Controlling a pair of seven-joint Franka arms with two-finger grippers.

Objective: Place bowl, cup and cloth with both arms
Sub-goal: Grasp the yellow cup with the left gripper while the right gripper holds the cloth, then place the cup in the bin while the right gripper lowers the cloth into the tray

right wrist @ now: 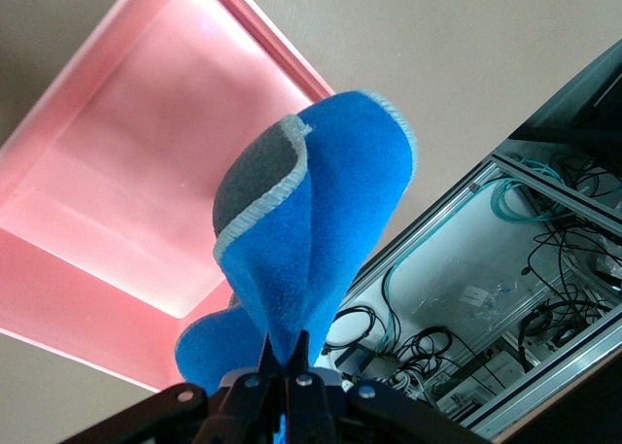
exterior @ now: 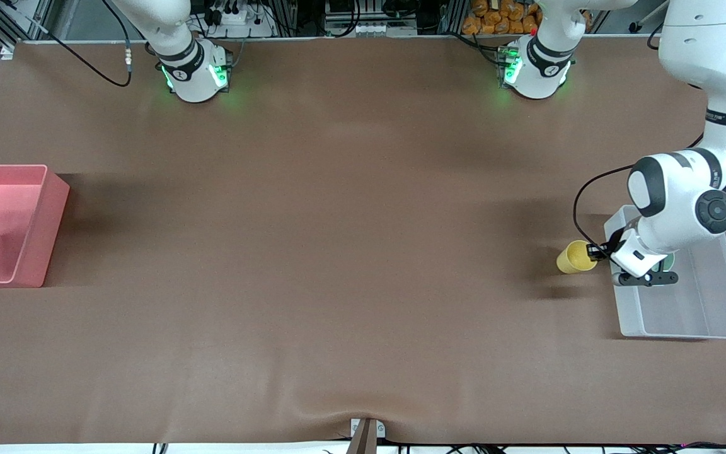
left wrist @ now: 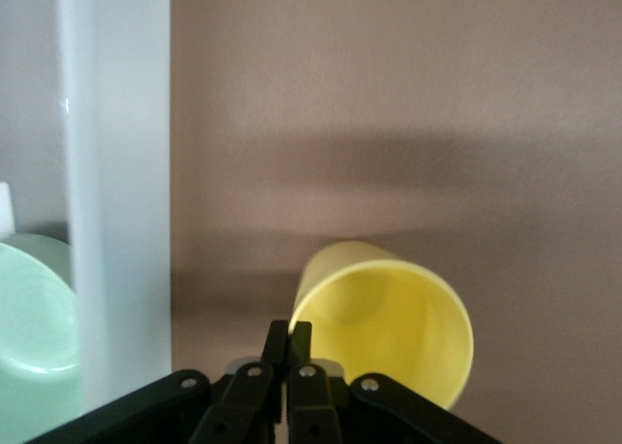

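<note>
My left gripper (exterior: 595,252) is shut on the rim of the yellow cup (exterior: 575,257) and holds it tilted, a little above the table, just beside the clear bin (exterior: 684,315). In the left wrist view the fingertips (left wrist: 299,339) pinch the cup (left wrist: 389,318) at its rim. The mint-green bowl (left wrist: 34,313) lies inside the clear bin and is mostly hidden under the arm in the front view (exterior: 669,260). My right gripper (right wrist: 289,355) is out of the front view. It is shut on the blue cloth (right wrist: 321,221) with its grey patch, over the pink bin (right wrist: 146,191).
The pink bin (exterior: 48,233) stands at the right arm's end of the table. The clear bin's wall (left wrist: 117,221) stands between the cup and the bowl. The brown table (exterior: 338,252) spreads between the two bins.
</note>
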